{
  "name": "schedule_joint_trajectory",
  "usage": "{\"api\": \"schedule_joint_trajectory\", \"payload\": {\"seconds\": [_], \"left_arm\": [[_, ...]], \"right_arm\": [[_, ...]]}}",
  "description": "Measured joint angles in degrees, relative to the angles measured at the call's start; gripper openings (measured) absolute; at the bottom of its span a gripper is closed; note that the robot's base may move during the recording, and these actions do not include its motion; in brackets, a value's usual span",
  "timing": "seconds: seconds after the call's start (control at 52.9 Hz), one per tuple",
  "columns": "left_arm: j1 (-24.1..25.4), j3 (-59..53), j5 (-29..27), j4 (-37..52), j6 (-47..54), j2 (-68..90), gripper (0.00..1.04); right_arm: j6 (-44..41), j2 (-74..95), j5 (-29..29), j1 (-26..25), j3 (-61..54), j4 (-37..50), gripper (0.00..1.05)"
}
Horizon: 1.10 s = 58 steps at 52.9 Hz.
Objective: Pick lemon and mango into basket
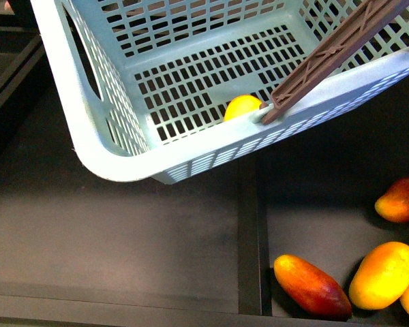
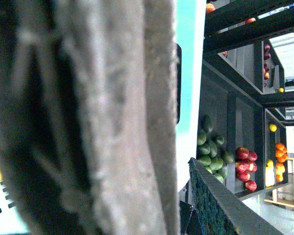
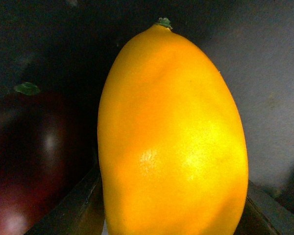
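The pale aqua basket [image 1: 123, 160] hangs tilted across the top of the front view, its brown handle [image 1: 341, 48] slanting over the right rim. The yellow lemon [image 1: 242, 107] lies inside on the slotted floor, against the near wall. Neither gripper shows in the front view. In the left wrist view my left gripper [image 2: 171, 215] is shut on the blurred brown handle [image 2: 103, 117], with the aqua rim [image 2: 190, 73] beside it. In the right wrist view my right gripper [image 3: 171, 218] is shut on a yellow-orange mango [image 3: 171, 142], which fills the view, stem end away from the camera.
Several red-and-yellow mangoes [image 1: 312, 285] lie in a dark bin at the front view's lower right, behind a black divider [image 1: 252, 238]. A dark red mango [image 3: 29, 161] lies beside the held one. Shelves of green fruit [image 2: 210, 154] and red fruit [image 2: 246, 166] show past the basket.
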Motion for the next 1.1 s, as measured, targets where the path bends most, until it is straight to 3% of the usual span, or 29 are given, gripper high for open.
{"api": "schedule_joint_trajectory", "payload": {"seconds": [0.227,0.454,0.643,0.869,1.096], "left_arm": [[0.0,0.0,-0.02,0.0,-0.02,0.0,0.27],[0.02,0.0,-0.09,0.0,0.0,0.0,0.27],[0.0,0.0,0.04,0.0,-0.02,0.0,0.27],[0.0,0.0,0.02,0.0,-0.02,0.0,0.27],[0.02,0.0,-0.09,0.0,-0.02,0.0,0.27]], "right_arm": [[-8.9,-13.09,-4.52,-3.15,-6.49,1.84,0.54],[-19.12,-39.47,-17.42,-3.87,-17.55,-1.64,0.54],[-22.71,-54.21,-24.44,-2.54,-20.92,-5.11,0.54],[-22.64,-68.39,-24.85,3.93,-21.81,-6.01,0.54],[-20.26,-73.94,-17.49,17.68,-21.64,-5.07,0.54]]}}
